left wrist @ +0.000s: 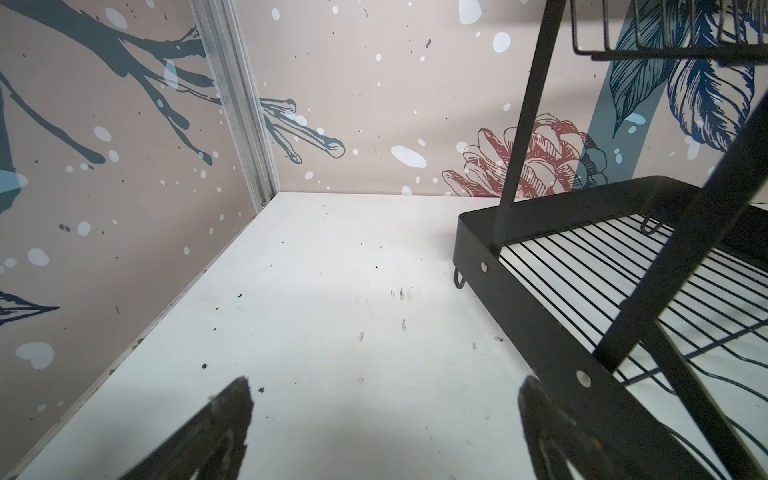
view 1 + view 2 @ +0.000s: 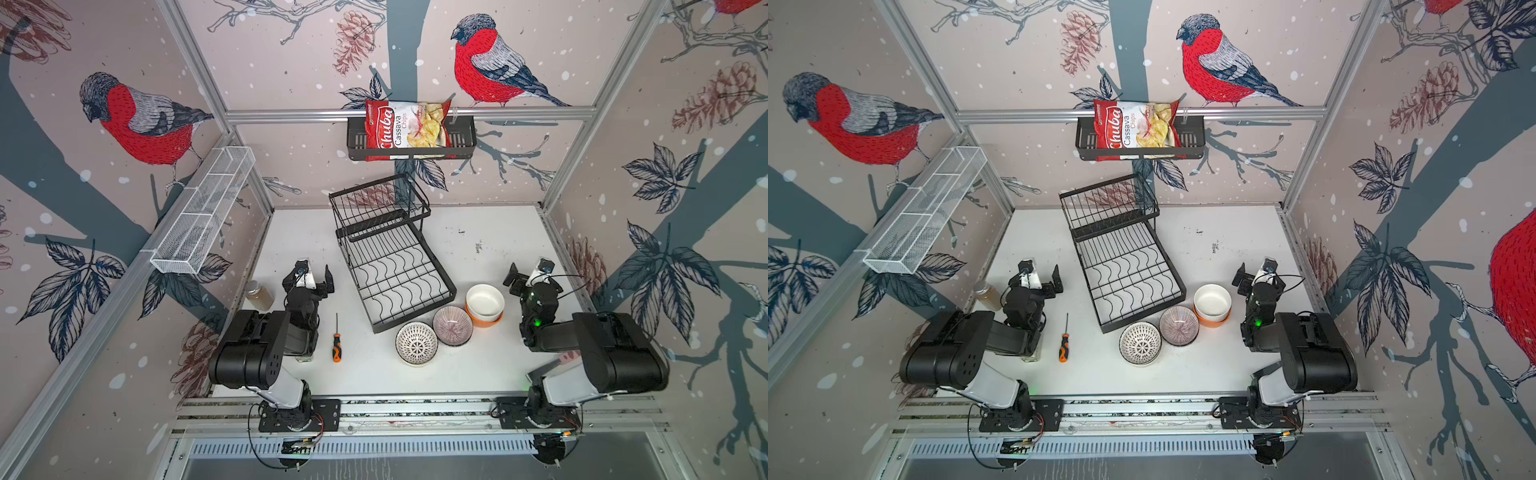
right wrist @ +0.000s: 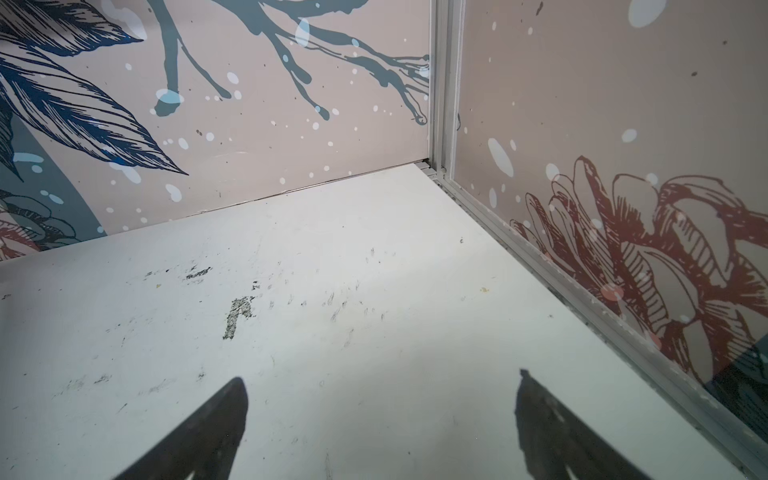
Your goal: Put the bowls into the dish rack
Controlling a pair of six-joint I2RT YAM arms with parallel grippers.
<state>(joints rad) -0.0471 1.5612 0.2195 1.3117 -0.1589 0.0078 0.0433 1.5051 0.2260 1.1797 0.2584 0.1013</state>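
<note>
The black wire dish rack (image 2: 400,279) (image 2: 1130,277) stands mid-table with nothing in it, its smaller upper basket (image 2: 379,204) toward the back. In front of it sit three bowl groups: a black-and-white patterned bowl (image 2: 416,344) (image 2: 1140,343), a purple-striped bowl (image 2: 452,325) (image 2: 1178,325), and a white bowl (image 2: 484,302) (image 2: 1212,301) nested in an orange one (image 2: 484,321). My left gripper (image 2: 314,275) (image 1: 384,382) is open, left of the rack; its rim (image 1: 540,324) shows beside one finger. My right gripper (image 2: 527,274) (image 3: 380,378) is open over bare table, right of the white bowl.
An orange-handled screwdriver (image 2: 336,343) lies between the left arm and the rack. A jar (image 2: 258,295) stands by the left wall. A black shelf basket (image 2: 461,137) with a chips bag hangs on the back wall, and a white mesh tray (image 2: 203,212) hangs on the left wall.
</note>
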